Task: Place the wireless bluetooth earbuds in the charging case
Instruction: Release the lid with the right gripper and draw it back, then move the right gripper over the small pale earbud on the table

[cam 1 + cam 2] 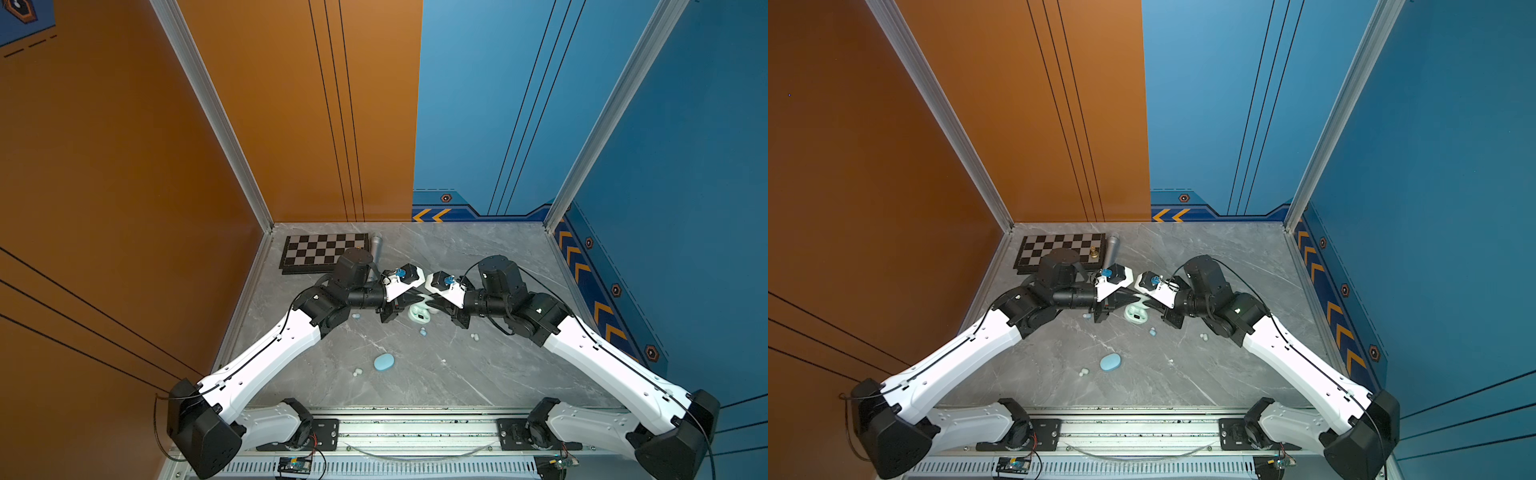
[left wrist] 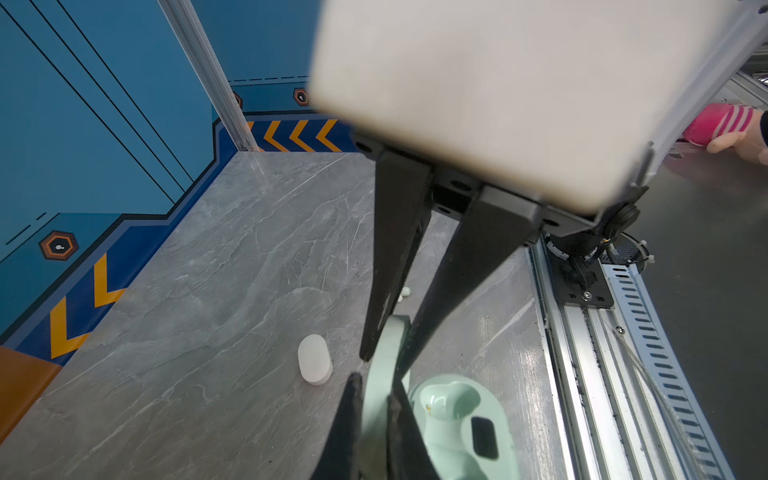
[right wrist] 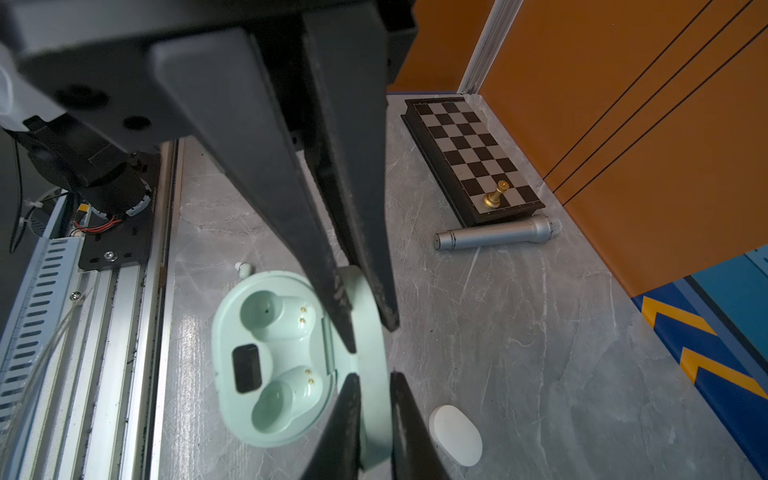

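Clamped the upright lid (image 3: 374, 407) of the charging case (image 3: 274, 349) in the left gripper (image 2: 386, 345); straddled it with the right gripper (image 3: 372, 338), grip unclear. Showed loose earbuds (image 1: 422, 331) just in front of the grippers in both top views, both sockets (image 3: 266, 309) only from the right wrist.

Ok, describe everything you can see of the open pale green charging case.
The charging case is pale green, glossy plastic, oval, held open above the grey table. Its base faces up: two empty earbud wells with gold contacts and a dark rectangular inset. The lid stands upright on its hinge, between the fingers of the left gripper, shut on it, and the right gripper, whose hold I cannot judge.
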{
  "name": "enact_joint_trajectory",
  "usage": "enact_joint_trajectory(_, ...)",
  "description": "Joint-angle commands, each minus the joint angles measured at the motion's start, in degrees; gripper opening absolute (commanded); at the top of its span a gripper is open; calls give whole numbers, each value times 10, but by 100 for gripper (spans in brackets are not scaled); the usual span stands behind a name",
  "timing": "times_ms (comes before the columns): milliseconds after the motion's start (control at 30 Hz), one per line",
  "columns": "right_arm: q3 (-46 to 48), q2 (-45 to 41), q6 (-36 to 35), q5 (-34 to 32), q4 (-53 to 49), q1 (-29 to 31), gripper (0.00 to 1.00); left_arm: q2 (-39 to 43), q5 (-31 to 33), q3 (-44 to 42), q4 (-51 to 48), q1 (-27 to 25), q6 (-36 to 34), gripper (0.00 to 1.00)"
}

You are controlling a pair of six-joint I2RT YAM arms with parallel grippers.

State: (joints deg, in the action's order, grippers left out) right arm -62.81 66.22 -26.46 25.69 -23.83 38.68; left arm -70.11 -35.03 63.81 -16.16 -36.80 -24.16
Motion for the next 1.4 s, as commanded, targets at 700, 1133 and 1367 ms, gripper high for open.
enact_joint_trajectory(700, -15, -37, 820, -215, -205, -219, 55, 39, 95, -77, 135, 35, 94, 0)
enact_joint_trajectory(1133, 147, 1, 1416, -284, -189, -143, 55, 66, 76, -117, 153, 32, 44, 0)
enact_joint_trajectory(1367, 163, 78, 1485, -290, -119, -72, 59, 100, 75, -144, 151, 30, 33, 0)
